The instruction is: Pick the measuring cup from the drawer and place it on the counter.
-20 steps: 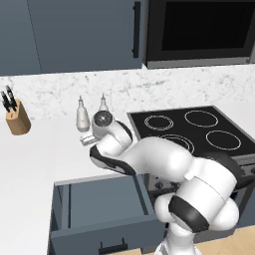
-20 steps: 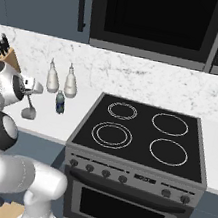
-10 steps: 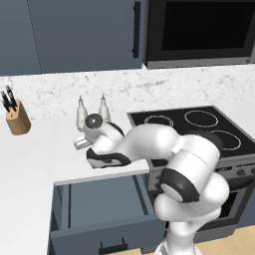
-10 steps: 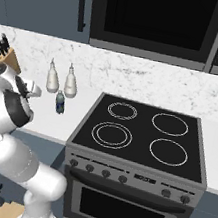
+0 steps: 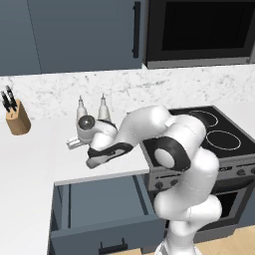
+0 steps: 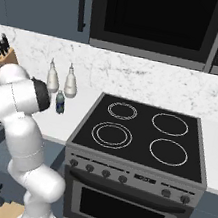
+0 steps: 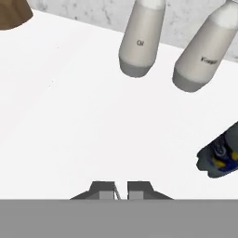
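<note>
Drawer [image 5: 94,235], wide, slate-blue and box-shaped with a flat front and a black bar handle [image 5: 112,246], is recorded nearest the base, pulled out below the worktop's edge. The broad, plain white counter [image 5: 30,167] is noted directly above and behind it.

The white arm is seen reaching leftwards over that counter, with the two-finger gripper [image 5: 72,144] held low above the white surface, just in front of the bottles. In the hand view the gripper [image 7: 121,189] is shown with its fingertips [image 7: 103,189] drawn close together, a narrow gap being left between them. Whether anything is pinched there cannot be told. The tiny dull-grey measuring cup cannot be made out with certainty; its position is therefore not confirmed beyond the possibility of the gripper's tip.

A small dark-green bottle with a blue and yellow label [image 7: 219,157] is observed just beyond the gripper, to one side, on the counter. Two tall white bottles [image 7: 139,42] are recorded farther back, upright and side by side near the wall. A wooden knife block [image 5: 19,122] is noted well apart from them, to the left. The black stove top [image 6: 141,137] is seen to the right of the counter. A speckled marble backsplash [image 5: 50,92] and slate-blue wall cabinets [image 5: 74,35] are recorded behind.
</note>
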